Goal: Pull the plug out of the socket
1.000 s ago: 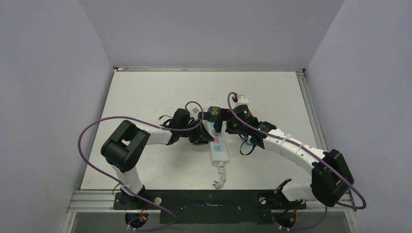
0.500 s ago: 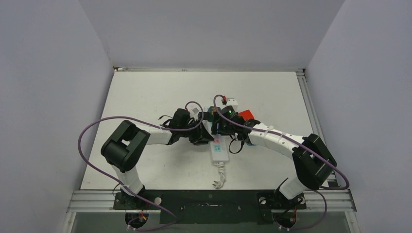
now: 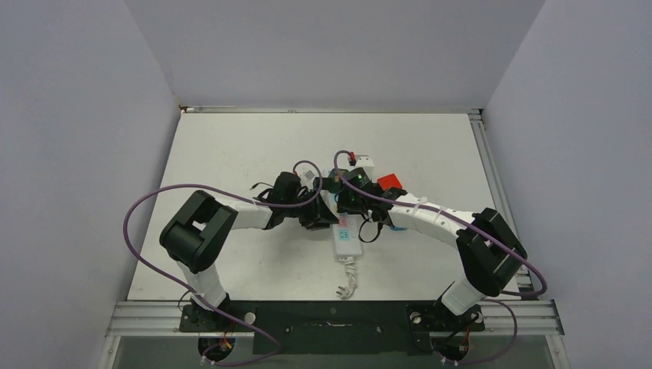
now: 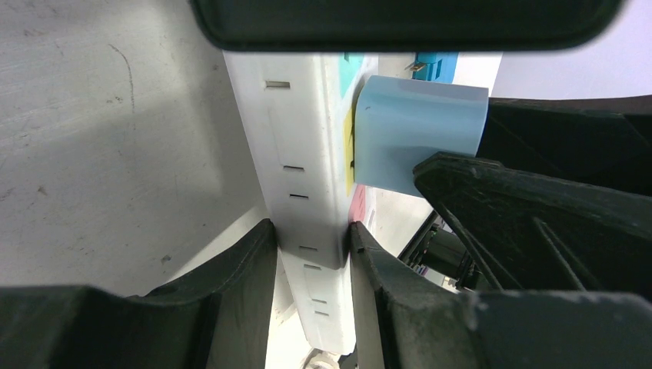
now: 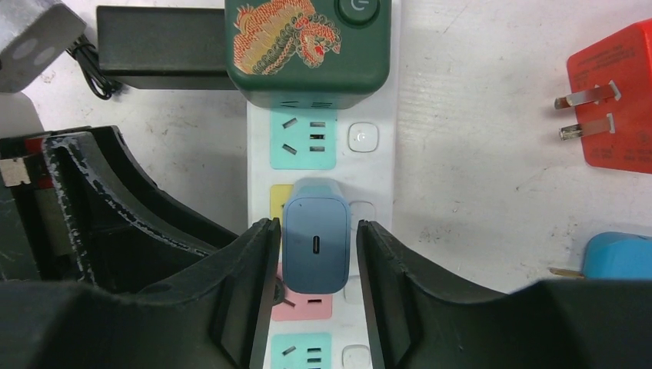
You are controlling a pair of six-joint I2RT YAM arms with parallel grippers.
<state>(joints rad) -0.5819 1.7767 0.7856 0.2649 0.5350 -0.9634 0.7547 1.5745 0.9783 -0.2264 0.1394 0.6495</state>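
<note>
Top: white power strip (image 3: 347, 240) lies at the middle of the table (image 3: 231, 146), cord end nearest the bases.

Left wrist: left gripper (image 4: 311, 242) is pinched tight across the strip's hard, smooth plastic body. Good anchor.

Right wrist: right gripper (image 5: 315, 257) narrowly brackets the pale-blue plug (image 5: 315, 231), seated in the yellow outlet (image 5: 277, 198). Contact uncertain. The plug is a slick, rounded block, so squeeze firmly and pull straight out without rocking.

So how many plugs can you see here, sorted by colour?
green plug: 1, in the strip
pale blue plug: 1, in the strip
red plug: 1, lying loose
bright blue plug: 1, lying loose
Total: 4
</note>
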